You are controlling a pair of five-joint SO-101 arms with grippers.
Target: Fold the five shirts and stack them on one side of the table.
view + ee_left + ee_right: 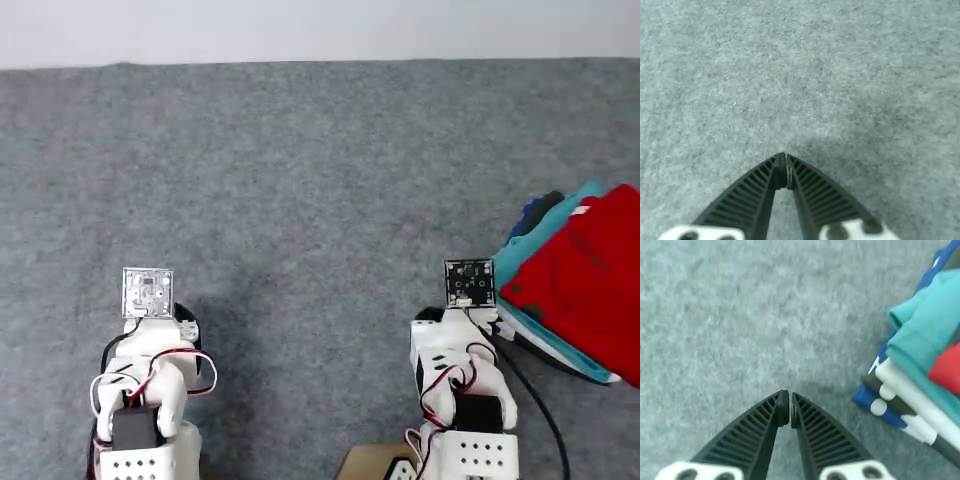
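- A grey, felt-like covering spreads over the whole table (pixel 320 150). A pale wall (pixel 320 30) runs along its far edge.
- The stack of shirts (pixel 575 300) lies at the table's right edge, just right of the right arm (pixel 460 370).
- The red shirt (pixel 590 280) is on top, with the teal shirt (pixel 525 250) under it. In the right wrist view, white (pixel 910 390), dark and blue (pixel 875 402) folded edges show lower in the pile.
- The left arm (pixel 150 380) stands at the near left, well apart from the stack.
- The left hand (pixel 785 170) is clenched, fingertips meeting over bare grey covering.
- The right hand (pixel 790 407) is likewise clenched tip to tip, near the stack's folded edges but apart from them.
- A black cable (pixel 540 400) trails from the right arm toward the near edge, passing below the stack.
- A brown piece of cardboard (pixel 365 463) lies at the near edge beside the right arm's base.
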